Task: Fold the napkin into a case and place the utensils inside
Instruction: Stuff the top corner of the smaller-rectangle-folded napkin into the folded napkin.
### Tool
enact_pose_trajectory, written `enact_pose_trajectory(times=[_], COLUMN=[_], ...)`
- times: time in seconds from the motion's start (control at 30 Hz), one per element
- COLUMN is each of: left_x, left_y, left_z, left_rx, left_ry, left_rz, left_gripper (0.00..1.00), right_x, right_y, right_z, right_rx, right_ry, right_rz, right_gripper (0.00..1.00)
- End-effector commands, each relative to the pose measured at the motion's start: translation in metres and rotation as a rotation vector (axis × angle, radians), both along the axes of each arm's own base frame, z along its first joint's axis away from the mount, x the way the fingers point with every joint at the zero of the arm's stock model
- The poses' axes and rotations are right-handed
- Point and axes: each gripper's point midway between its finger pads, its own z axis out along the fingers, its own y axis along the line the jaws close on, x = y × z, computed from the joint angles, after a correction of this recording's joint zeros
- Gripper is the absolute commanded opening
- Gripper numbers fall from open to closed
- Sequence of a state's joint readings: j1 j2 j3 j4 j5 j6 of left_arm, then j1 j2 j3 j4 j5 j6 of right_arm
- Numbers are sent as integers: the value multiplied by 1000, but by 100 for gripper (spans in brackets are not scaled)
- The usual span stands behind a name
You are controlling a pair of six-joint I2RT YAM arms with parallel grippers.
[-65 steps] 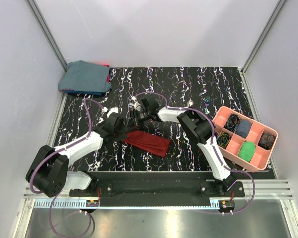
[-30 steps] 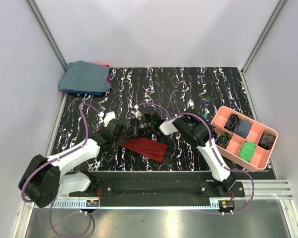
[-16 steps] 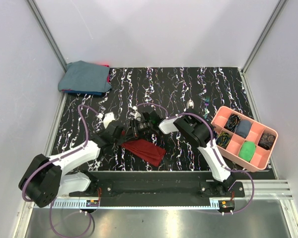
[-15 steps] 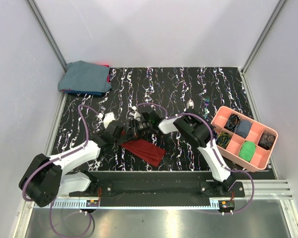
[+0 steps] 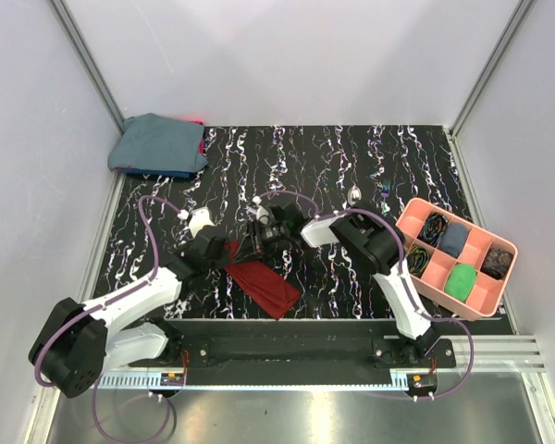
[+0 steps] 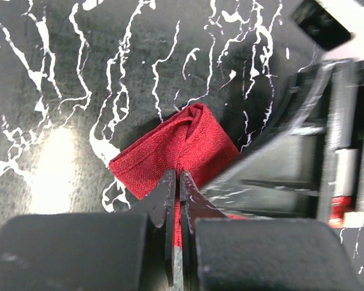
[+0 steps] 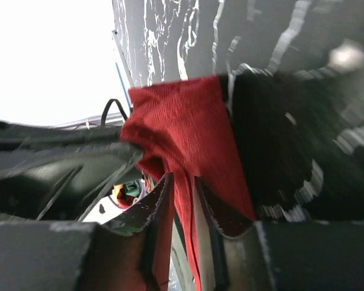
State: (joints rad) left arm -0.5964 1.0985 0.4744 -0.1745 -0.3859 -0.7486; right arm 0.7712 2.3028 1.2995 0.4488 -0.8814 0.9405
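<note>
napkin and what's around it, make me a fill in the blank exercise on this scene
1. The napkin is dark ___.
2. The left end effector is ___ on the napkin's edge.
3. The tray near the table's right edge is ___.
4. The blue-grey cloth lies in the far ___ corner of the table.

Missing words: red; shut; pink; left

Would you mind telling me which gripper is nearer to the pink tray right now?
Right. The right gripper is slightly open at the napkin on the side toward the pink tray; the left gripper holds it slightly farther left.
</note>
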Motion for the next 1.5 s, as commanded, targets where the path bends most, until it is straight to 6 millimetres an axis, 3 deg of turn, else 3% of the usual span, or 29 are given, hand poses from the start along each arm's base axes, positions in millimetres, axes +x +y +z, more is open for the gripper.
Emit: enact_pose_trajectory(times=[0.0,0.2,0.47,0.77,0.93,1.13,1.33,1.47], left_x=[15,18,20,23,21,23,22,24], left_y=[-13,-21,-26,-30,-29,-37,-44,-47], left_z=[16,18,20,25,22,18,16,25], left_rx=[-39,-55,-80,-94,-100,-125,-128,-120], left_ry=[-101,-131,-142,-156,-158,-165,-203,-244], left_rz=[-48,-98,-112,-115,-110,-139,-208,-253], left_gripper=[0,0,0,0,0,0,0,0], right_x=[16,25,42,46,39,15,0,-2], right_y=[-13,-18,-5,0,0,23,30,23], right_z=[43,46,38,24,24,23,32,14], right_rx=[43,35,34,26,32,74,139,68], right_ry=[-76,-85,-82,-60,-42,8,47,42], right_rz=[-21,-47,-59,-71,-70,-36,4,13], right_gripper=[35,35,10,3,1,1,1,1])
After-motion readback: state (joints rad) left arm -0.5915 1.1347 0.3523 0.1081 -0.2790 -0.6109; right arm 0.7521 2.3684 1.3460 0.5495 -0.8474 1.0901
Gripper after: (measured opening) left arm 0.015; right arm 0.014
